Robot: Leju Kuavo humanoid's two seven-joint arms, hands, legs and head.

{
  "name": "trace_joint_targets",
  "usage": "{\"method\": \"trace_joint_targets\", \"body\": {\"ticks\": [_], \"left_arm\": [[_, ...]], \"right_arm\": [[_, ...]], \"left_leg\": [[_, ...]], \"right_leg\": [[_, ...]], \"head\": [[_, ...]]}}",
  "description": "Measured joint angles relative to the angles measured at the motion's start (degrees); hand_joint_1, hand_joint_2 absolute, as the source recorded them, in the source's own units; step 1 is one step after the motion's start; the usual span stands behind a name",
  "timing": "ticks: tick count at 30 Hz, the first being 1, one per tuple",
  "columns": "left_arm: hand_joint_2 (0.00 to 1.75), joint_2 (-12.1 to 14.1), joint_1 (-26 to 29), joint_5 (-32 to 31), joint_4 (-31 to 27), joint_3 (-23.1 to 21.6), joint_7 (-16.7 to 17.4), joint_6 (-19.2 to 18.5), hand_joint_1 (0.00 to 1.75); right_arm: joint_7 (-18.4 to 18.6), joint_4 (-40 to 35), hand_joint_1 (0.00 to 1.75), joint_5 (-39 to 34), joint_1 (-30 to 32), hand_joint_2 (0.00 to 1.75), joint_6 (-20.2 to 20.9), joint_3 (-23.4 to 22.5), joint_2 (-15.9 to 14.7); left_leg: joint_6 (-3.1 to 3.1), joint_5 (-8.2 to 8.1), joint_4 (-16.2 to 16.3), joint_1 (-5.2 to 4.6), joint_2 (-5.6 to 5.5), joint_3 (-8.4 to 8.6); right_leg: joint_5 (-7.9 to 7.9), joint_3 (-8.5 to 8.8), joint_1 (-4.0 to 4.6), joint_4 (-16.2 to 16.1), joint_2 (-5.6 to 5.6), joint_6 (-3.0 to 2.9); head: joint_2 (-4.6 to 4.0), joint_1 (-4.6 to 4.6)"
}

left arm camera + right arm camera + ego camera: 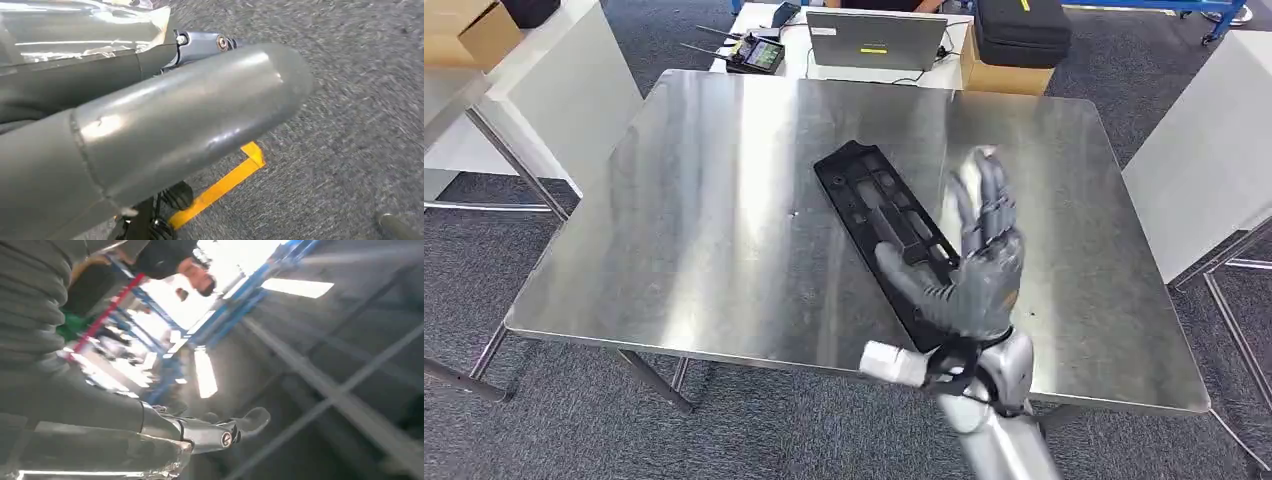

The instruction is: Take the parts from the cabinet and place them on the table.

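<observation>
A long black plastic part [879, 215] with ribs and cut-outs lies flat and slantwise near the middle of the steel table [704, 230]. My right hand [979, 270] is raised just above the part's near end, palm turned up, fingers spread and holding nothing. The right wrist view looks up at the ceiling past that hand [100, 430], its thumb stretched out and bare. My left hand [150, 130] hangs low over the grey carpet, with its thick thumb and a finger stretched out and nothing in it.
Beyond the table's far edge stands a white desk with a laptop [876, 40], a controller [757, 52], a cardboard box [1004, 75] and a black case [1022, 28]. White panels [1214, 170] flank the table. Yellow floor tape [220, 187] crosses the carpet.
</observation>
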Motion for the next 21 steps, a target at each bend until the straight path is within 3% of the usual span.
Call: {"method": "trace_joint_targets", "body": {"ticks": [5, 8, 9, 10, 12, 13, 14, 15, 16, 17, 18, 19, 20, 21], "left_arm": [[0.00, -0.4, 0.1, 1.1, 0.0, 0.7, 0.8, 0.4, 0.00], [0.00, -0.8, 0.1, 2.0, 0.0, 1.3, 1.7, 1.6, 0.00], [0.00, -1.1, 0.1, 2.4, 0.0, 1.7, 1.7, 1.9, 0.00], [0.00, -1.2, 0.1, 2.6, 0.0, 1.9, 1.7, 2.0, 0.00], [0.00, -1.5, 0.1, 2.9, 0.0, 2.1, 1.8, 2.3, 0.00], [0.00, -1.6, 0.1, 3.0, 0.0, 2.4, 1.8, 2.3, 0.00], [0.00, -1.8, 0.1, 3.4, 0.0, 2.6, 1.7, 2.3, 0.00], [0.00, -2.0, 0.1, 3.7, 0.0, 2.9, 1.6, 2.4, 0.00], [0.00, -2.1, 0.1, 4.0, 0.0, 3.2, 1.4, 2.4, 0.00], [0.00, -2.4, 0.1, 4.1, 0.0, 3.3, 1.3, 2.5, 0.00], [0.00, -2.6, 0.1, 4.2, 0.0, 3.3, 1.2, 2.6, 0.00], [0.00, -2.7, 0.1, 4.2, 0.0, 3.3, 1.2, 2.6, 0.00], [0.00, -2.9, 0.1, 4.3, 0.0, 3.4, 1.1, 2.7, 0.00], [0.00, -2.9, 0.0, 4.4, 0.0, 3.4, 1.1, 2.7, 0.00]], "right_arm": [[-4.9, -5.8, 0.00, 6.3, 9.2, 1.75, -0.1, -0.1, 5.1], [-6.3, -9.3, 0.00, 3.4, 14.3, 1.75, -0.2, -2.3, 7.5], [-6.5, -10.3, 0.00, 1.8, 15.5, 1.75, -0.2, -3.0, 7.7], [-6.8, -11.3, 0.00, 0.6, 16.6, 1.75, -0.2, -3.8, 7.9], [-7.3, -12.2, 0.00, -0.4, 18.0, 1.75, -0.2, -4.7, 8.0], [-7.7, -12.5, 0.00, -1.4, 18.7, 1.75, -0.2, -5.0, 8.0], [-8.2, -12.6, 0.00, -2.5, 19.5, 1.75, -0.2, -5.5, 8.0], [-8.7, -12.7, 0.00, -3.6, 20.1, 1.75, -0.2, -5.8, 8.1], [-9.2, -12.7, 0.00, -4.7, 20.6, 1.75, -0.2, -6.2, 8.1], [-9.6, -12.8, 0.00, -5.9, 21.2, 1.75, -0.2, -6.5, 8.1], [-9.8, -12.9, 0.00, -7.0, 21.5, 1.75, -0.2, -6.7, 8.1], [-9.9, -13.0, 0.00, -7.5, 21.7, 1.75, -0.2, -6.8, 8.1], [-10.1, -13.1, 0.00, -7.7, 22.0, 1.75, -0.2, -6.9, 8.2], [-10.2, -13.3, 0.00, -8.1, 22.3, 1.75, -0.2, -7.1, 8.3]], "left_leg": [[0.31, -0.18, 0.1, -0.22, 0.00, 0.02], [1.01, 0.73, -0.3, -0.01, 0.02, 0.43], [1.22, 1.18, -0.8, 0.39, 0.33, 0.52], [1.51, 1.37, -0.8, 0.41, 0.40, 0.34], [1.68, 1.61, -0.8, 0.38, 0.86, -0.15], [1.66, 1.79, -0.8, 0.37, 1.02, -0.45], [1.56, 1.99, -0.8, 0.38, 1.12, -0.70], [1.43, 2.16, -0.8, 0.38, 1.21, -0.91], [1.28, 2.30, -0.8, 0.40, 1.23, -1.05], [1.07, 2.44, -0.8, 0.42, 1.20, -1.14], [0.84, 2.59, -0.7, 0.41, 1.16, -1.16], [0.51, 2.75, -0.6, 0.24, 1.18, -1.29], [0.11, 3.01, -0.7, 0.25, 1.10, -1.44], [-0.04, 3.04, -0.2, 0.24, 1.08, -1.47]], "right_leg": [[-0.07, 0.06, -0.22, -0.1, 0.01, 0.19], [0.29, 0.28, -0.13, -0.1, 0.01, 0.88], [-0.64, -0.27, -0.02, 0.7, -0.09, 0.80], [-2.86, -1.22, 0.04, 3.2, -0.11, 0.30], [-7.91, -4.75, -0.20, 12.8, -0.14, -0.38], [-9.55, -6.02, -0.23, 16.8, -0.14, -0.35], [-10.17, -6.19, -0.30, 18.8, -0.15, 0.07], [-9.83, -4.97, -0.39, 17.7, -0.16, 0.50], [-8.68, -2.25, -0.45, 14.1, -0.22, 1.06], [-7.11, 1.60, -0.51, 8.2, -0.34, 1.53], [-5.93, 5.99, -0.51, 1.6, -0.47, 1.63], [-6.53, 7.72, -0.33, -1.1, -0.42, 1.00], [-5.19, 7.36, 0.05, -0.2, -0.38, 0.96], [-5.34, 6.95, -0.04, -0.9, -0.38, 0.83]], "head": [[0.00, 0.00], [0.00, 0.00], [0.00, 0.00], [0.00, 0.28], [0.00, 0.24], [0.00, 0.31], [0.00, 0.31], [0.00, 0.31], [0.00, 0.31], [0.00, 0.33], [0.00, 0.33], [0.00, 0.24], [0.00, 0.07], [0.00, 0.32]]}}
